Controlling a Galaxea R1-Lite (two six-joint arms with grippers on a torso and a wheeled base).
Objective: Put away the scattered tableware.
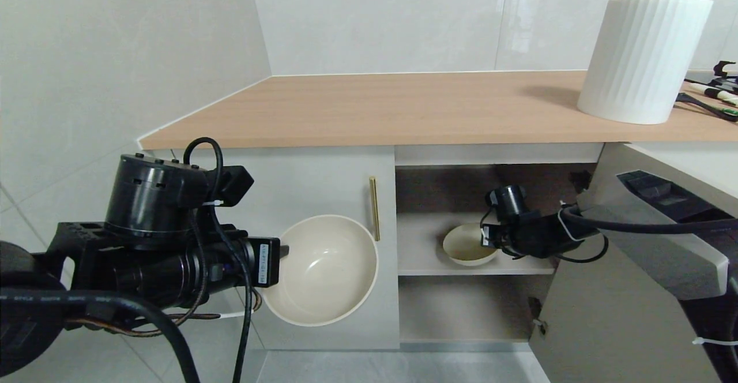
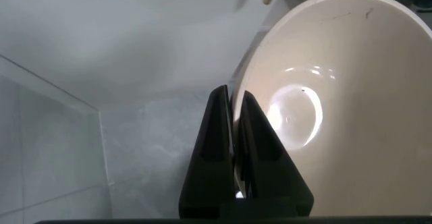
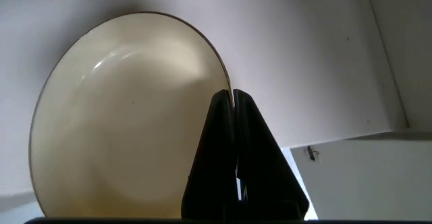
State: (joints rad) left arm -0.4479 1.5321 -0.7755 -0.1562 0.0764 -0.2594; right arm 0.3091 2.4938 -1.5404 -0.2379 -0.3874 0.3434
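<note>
**Shelving Two Bowls: Seat the Right One First**

1. Left side. The left pincer [image 2: 233,92] is clamped on the rim of the large bowl [image 1: 326,270], one finger inside the rim and one outside. The cream bowl hangs on edge, with its hollow facing the head camera, in front of the closed door [image 1: 323,181] and just left of the brass handle [image 1: 373,208]. Hold it there, well apart from the opening. A rim pinch on a bowl this broad is likely to twist under a quick swing, so later travel should be slow, and the rim should pass the handle without touching it.

2. Cabinet opening. The shelf [image 1: 421,256] sits midway up the compartment. The small bowl [image 3: 128,116] lies on or just above it, near the middle. Whether its base has full contact cannot be told.

3. Right side. The right pincer [image 1: 487,239] grips the right rim of the small bowl, fingers closed across the wall. The step in hand appears to be setting this bowl down. Lower it until the base lies flat, release only then, and draw straight back towards the near side, staying away from the open door [image 1: 605,314]. Seat it far enough right to leave shelf space for the large bowl.

4. Above, the worktop [image 1: 403,106] carries a ribbed white container [image 1: 643,60] and utensils [image 1: 712,97] at the far right. These probably remain to be stored.
</note>
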